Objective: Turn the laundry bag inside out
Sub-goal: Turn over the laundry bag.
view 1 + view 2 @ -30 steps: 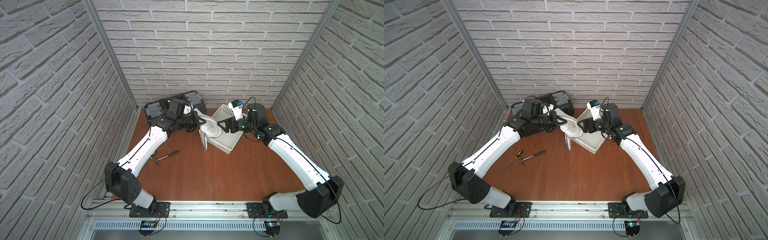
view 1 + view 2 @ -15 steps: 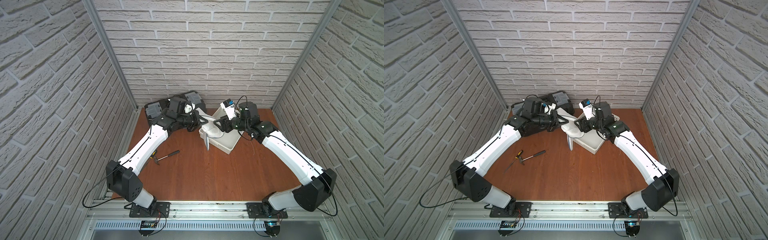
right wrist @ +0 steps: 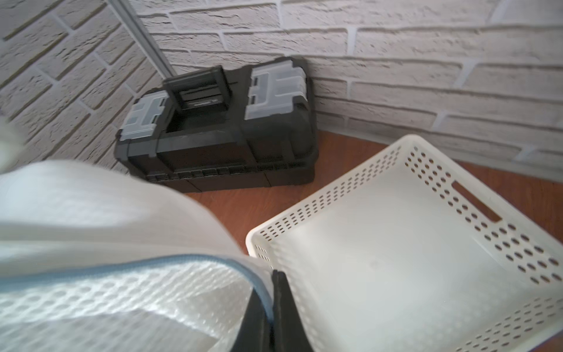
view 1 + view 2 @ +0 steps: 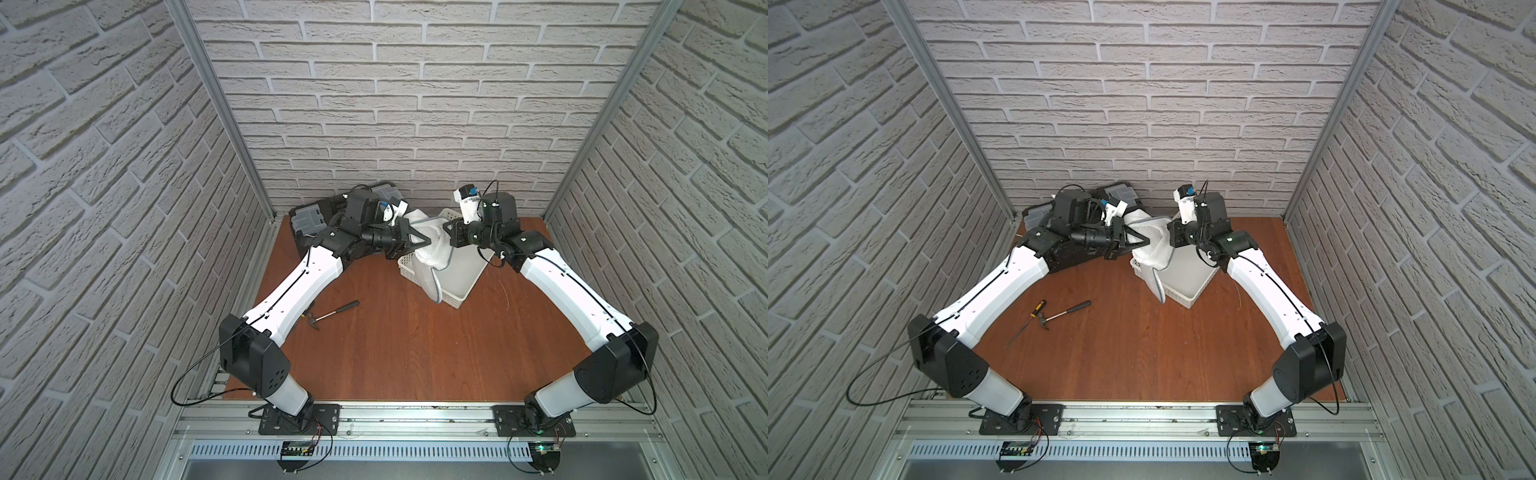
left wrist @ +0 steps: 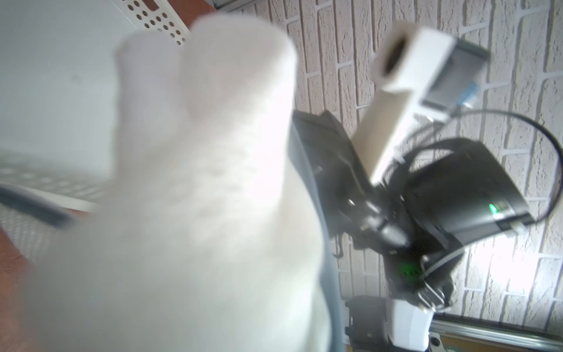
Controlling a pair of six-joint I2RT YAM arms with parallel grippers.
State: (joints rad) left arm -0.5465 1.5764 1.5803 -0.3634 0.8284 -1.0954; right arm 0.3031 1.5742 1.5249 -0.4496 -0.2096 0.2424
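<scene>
1. I'm seeing the black toolbox (image 4: 307,216) sitting by the back wall, off the left side of the white basket (image 4: 461,274).
2. The laundry bag (image 4: 436,249) is hanging lifted over the basket's left rim, with its lower end drooping across it.
3. My left gripper (image 4: 427,240) is pinching the bag's fabric above that rim, fingers closed.
4. My right gripper (image 3: 271,304) is clamping the bag's grey zipper edge above the basket.
5. A hammer (image 4: 332,316) is lying well left of the basket.
</scene>
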